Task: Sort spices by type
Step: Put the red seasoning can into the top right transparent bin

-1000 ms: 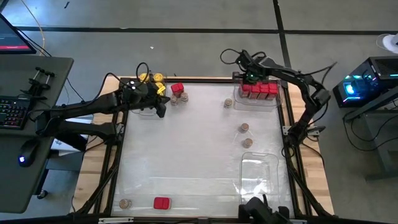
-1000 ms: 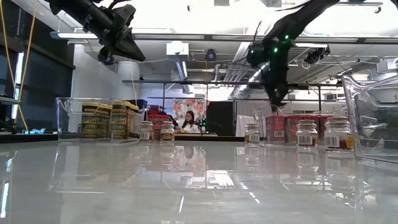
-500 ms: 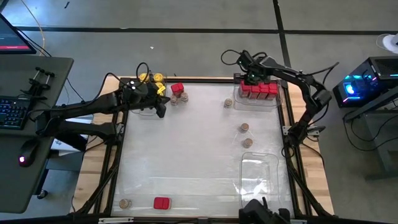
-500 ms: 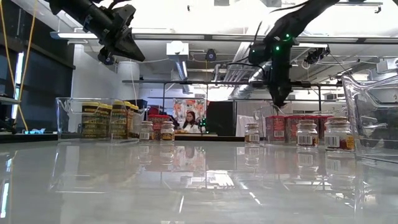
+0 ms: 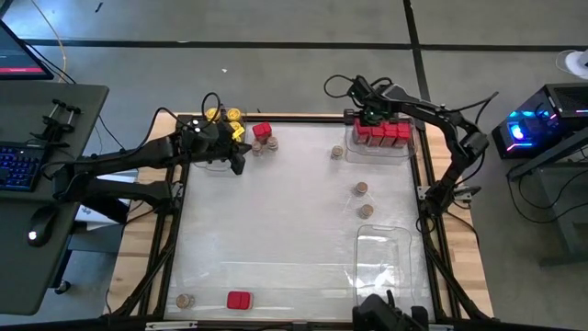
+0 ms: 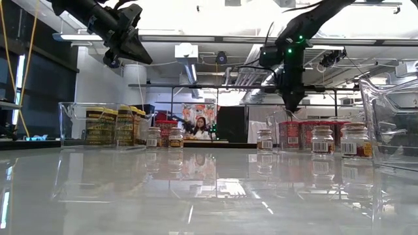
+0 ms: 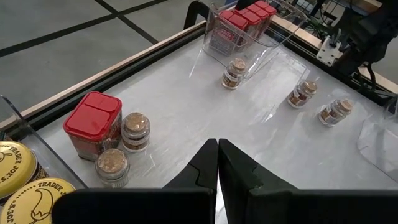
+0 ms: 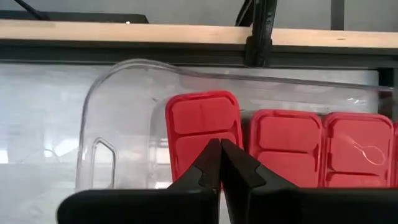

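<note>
My left gripper (image 5: pixel 240 164) is shut and empty, held above the table beside the tray of yellow-lidded jars (image 5: pixel 225 116). In the left wrist view its fingertips (image 7: pixel 217 152) point toward bare table, with a red box (image 7: pixel 93 124) and two brown-lidded jars (image 7: pixel 135 129) to their left. My right gripper (image 5: pixel 368 117) is shut and empty above the row of red boxes (image 5: pixel 384 133) in the back right tray. In the right wrist view it (image 8: pixel 219 155) hovers over the end red box (image 8: pixel 202 121). Loose brown-lidded jars (image 5: pixel 337 152) (image 5: pixel 361 188) (image 5: pixel 366 211) stand on the right half of the table.
An empty clear tray (image 5: pixel 383 257) lies at the front right. A red box (image 5: pixel 239 300) and a brown-lidded jar (image 5: pixel 185 301) stand at the front left edge. A desk with a keyboard (image 5: pixel 23 165) is left of the table. A person (image 6: pixel 197 127) shows far behind.
My right gripper swayed slightly sideways over the red boxes and came back. The left arm has not moved. No spice has moved.
</note>
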`<state>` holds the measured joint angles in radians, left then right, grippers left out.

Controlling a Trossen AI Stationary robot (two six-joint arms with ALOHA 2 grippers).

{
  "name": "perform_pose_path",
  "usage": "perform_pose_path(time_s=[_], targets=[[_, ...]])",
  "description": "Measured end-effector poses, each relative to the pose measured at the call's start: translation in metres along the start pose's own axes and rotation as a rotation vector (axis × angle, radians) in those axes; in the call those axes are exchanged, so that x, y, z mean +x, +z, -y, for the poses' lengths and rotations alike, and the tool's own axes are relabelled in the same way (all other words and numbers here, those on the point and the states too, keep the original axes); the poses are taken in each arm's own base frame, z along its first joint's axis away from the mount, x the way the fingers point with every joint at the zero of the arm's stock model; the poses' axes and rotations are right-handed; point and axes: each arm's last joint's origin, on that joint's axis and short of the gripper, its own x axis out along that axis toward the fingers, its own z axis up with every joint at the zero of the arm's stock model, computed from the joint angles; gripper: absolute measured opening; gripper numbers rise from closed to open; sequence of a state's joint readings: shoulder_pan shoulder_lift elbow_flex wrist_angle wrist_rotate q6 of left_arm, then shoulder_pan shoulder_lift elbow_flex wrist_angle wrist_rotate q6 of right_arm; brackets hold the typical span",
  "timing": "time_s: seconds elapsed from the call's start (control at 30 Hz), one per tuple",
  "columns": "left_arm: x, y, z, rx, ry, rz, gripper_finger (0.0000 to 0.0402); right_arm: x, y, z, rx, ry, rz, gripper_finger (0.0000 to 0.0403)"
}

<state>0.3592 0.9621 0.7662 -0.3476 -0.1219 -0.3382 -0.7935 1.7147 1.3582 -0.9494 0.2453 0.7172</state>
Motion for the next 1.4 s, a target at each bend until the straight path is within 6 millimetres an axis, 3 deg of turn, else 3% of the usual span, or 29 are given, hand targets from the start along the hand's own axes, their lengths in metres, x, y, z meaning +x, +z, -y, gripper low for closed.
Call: perform_pose_path(time_s=[0.23, 0.43, 1.07, 1.3, 1.4], targets=[[0.0, 0.0, 0.0, 0.0, 0.0, -0.001, 0.0, 0.014, -0.002, -0.004, -0.001, -0.015, -0.064, 0.0], [0.0, -0.002, 0.0, 0.002, -0.009, -0.021, 0.0, 0.013, -0.012, -0.008, -0.036, -0.062, -0.093, 0.0], [0.0, -0.003, -0.001, 0.067, -0.005, -0.034, 0.0, 0.014, -0.007, -0.007, 0.182, -0.055, -0.044, 0.0], [0.0, -0.003, -0.001, 0.065, -0.005, -0.034, 0.0, -0.002, -0.006, -0.002, 0.173, -0.028, -0.015, 0.0], [0.0, -0.003, -0.001, 0.067, -0.005, -0.033, 0.0, -0.018, -0.004, 0.002, 0.182, 0.009, 0.039, 0.0]])
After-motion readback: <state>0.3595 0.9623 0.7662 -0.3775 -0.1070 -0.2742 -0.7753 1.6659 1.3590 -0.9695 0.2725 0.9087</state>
